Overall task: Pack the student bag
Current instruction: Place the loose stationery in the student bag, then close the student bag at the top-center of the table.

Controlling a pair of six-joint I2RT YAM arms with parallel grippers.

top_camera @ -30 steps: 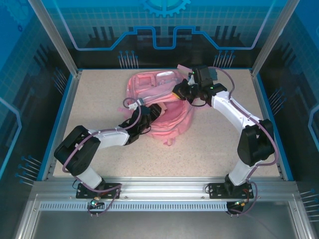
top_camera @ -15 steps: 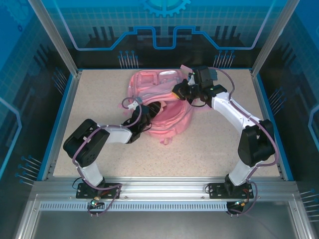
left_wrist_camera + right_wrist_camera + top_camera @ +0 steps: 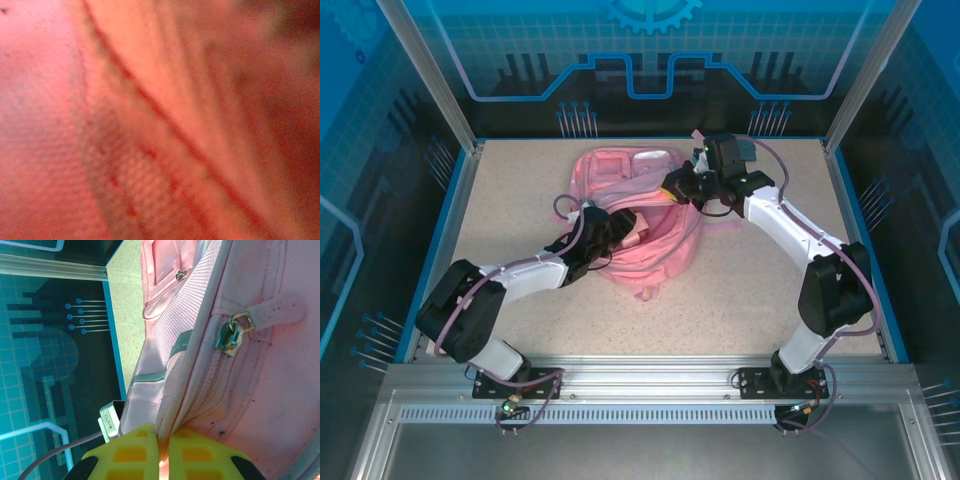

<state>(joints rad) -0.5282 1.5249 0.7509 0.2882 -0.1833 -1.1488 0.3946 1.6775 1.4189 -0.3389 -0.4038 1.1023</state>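
Pink student bag (image 3: pixel 638 190) lying mid-table toward the far edge of the speckled table (image 3: pixel 510 190), right gripper (image 3: pixel 164 442) clenched on its fabric rim below a metal zip pull (image 3: pixel 230 335), left gripper (image 3: pixel 618 232) at the bag's open mouth, grip state cannot be told.

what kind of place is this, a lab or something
Probably a robot work cell or demo booth: a speckled table fenced by an aluminium frame, blue circuit-print panels around it, and a left arm and right arm bolted at its near edge, handling a student bag.
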